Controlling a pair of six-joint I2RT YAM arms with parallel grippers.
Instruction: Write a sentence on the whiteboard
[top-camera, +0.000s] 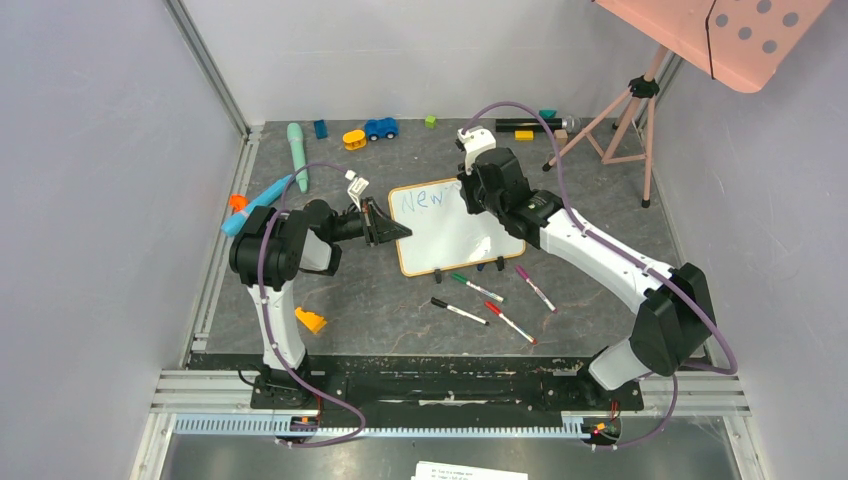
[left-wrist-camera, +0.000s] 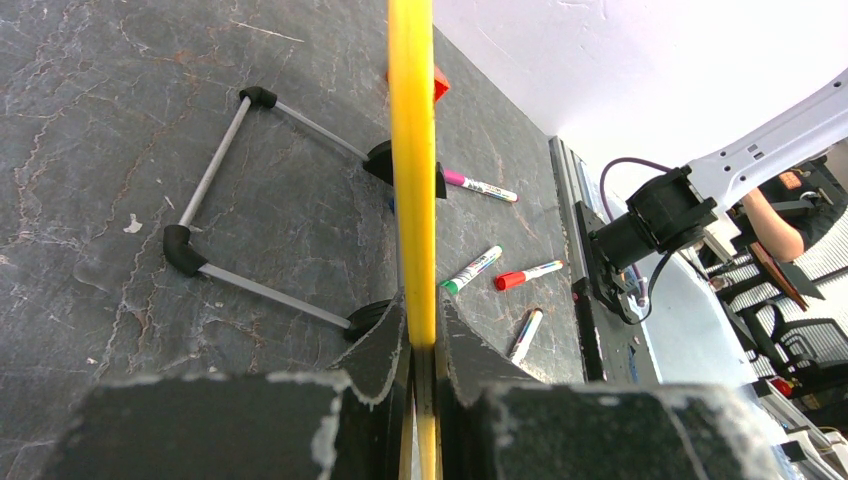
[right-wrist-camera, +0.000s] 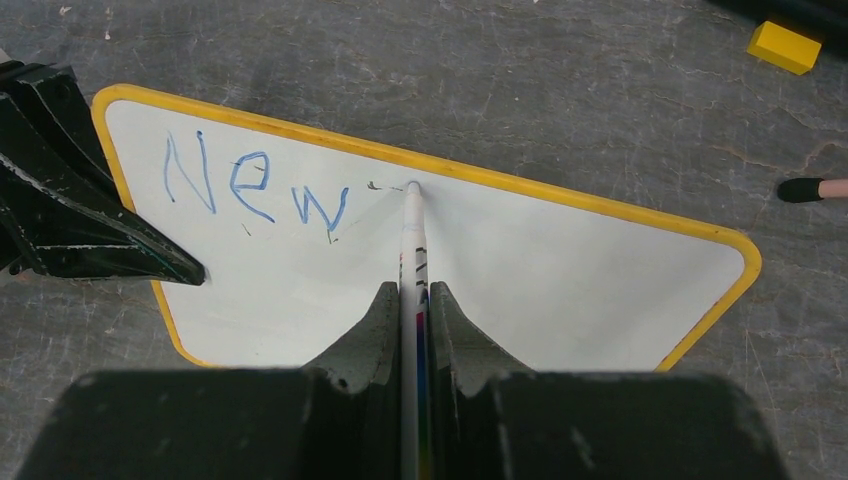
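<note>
The whiteboard (top-camera: 455, 240) is found at the middle of the table (top-camera: 380, 300), between the two arms, with its two black clip feet on the near long edge. Its left short edge is gripped by the left pincer (left-wrist-camera: 422, 322), whose jaws are clenched on the yellow frame, seen edge-on in the left wrist view. A marker (right-wrist-camera: 411, 240) is grasped by the right pincer (right-wrist-camera: 412, 300), jaws closed tight around its barrel. The marker's tip is set against the white surface near the far edge. Of the sentence (right-wrist-camera: 255, 185), only the word "New" is written, in thin blue strokes at the board's far left corner, and the marker tip is placed just to the right of it. Four loose markers (top-camera: 476, 288) are laid on the table just beside the board's near edge.
</note>
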